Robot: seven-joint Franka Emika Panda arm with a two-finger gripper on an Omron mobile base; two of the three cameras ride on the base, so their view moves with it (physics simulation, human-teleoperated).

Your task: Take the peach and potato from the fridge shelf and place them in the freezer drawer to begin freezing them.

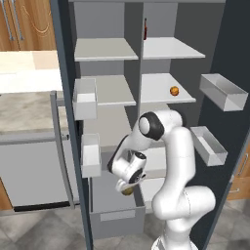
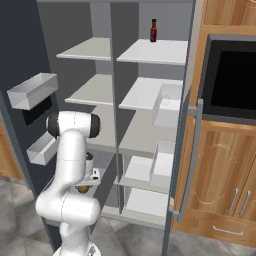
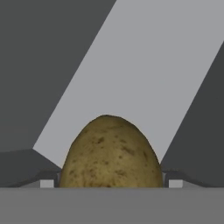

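Potato [image 3: 110, 153] sits clamped in the gripper [image 1: 128, 189], whose two fingers close on its flanks near the broad end, so that the narrower end points out into the hand view. It looks firm and heavy for its size, with a dry, mottled skin that should give the pads fair friction; the rounded shape is the risk, since a squeeze off the widest part could let it squirt free, so a hold across the middle seems the right one. From the left base view the gripper hangs low, over the open freezer drawer [image 1: 117, 215], with the tan lump just above the drawer's front wall. Beyond the potato the hand view shows a pale grey floor, which I take to be the drawer's bottom. Higher up, the peach [image 1: 174, 91] rests on the fridge shelf [image 1: 158, 93], near its right edge, well apart from the arm; being smaller and softer, it likely wants a gentler pinch.
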